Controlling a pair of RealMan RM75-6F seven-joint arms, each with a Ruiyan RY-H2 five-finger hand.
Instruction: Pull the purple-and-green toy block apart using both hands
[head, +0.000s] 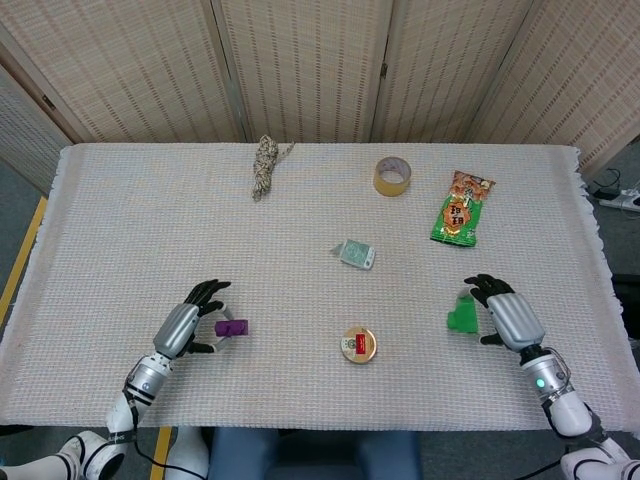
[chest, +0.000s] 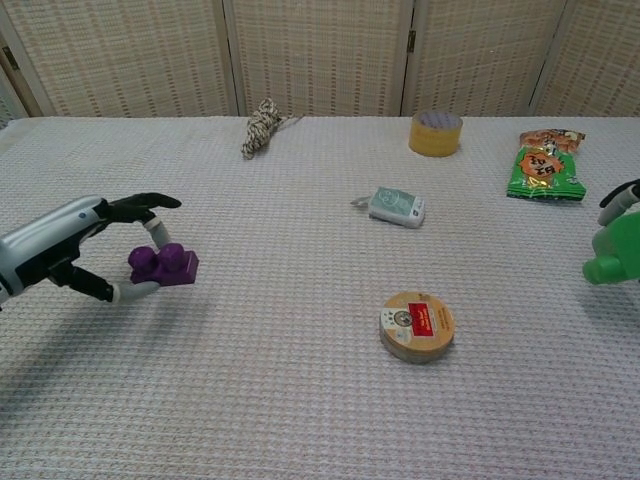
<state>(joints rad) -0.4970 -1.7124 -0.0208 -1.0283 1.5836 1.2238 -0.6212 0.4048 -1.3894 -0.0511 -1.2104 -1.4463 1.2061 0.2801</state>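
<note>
The toy is in two pieces. My left hand (head: 190, 322) (chest: 75, 245) holds the purple block (head: 231, 327) (chest: 165, 267) low over the cloth at the front left, pinched between thumb and fingers. At the front right my right hand (head: 505, 315) grips the green block (head: 462, 312) (chest: 615, 254); the chest view shows only that hand's fingers (chest: 620, 194) at its right edge. The two blocks are far apart, on opposite sides of the table.
A round tin (head: 359, 344) (chest: 416, 325) lies between the hands near the front. A small teal packet (head: 355, 254) sits mid-table. A tape roll (head: 392, 176), a snack bag (head: 460, 208) and a rope bundle (head: 265, 166) lie toward the back.
</note>
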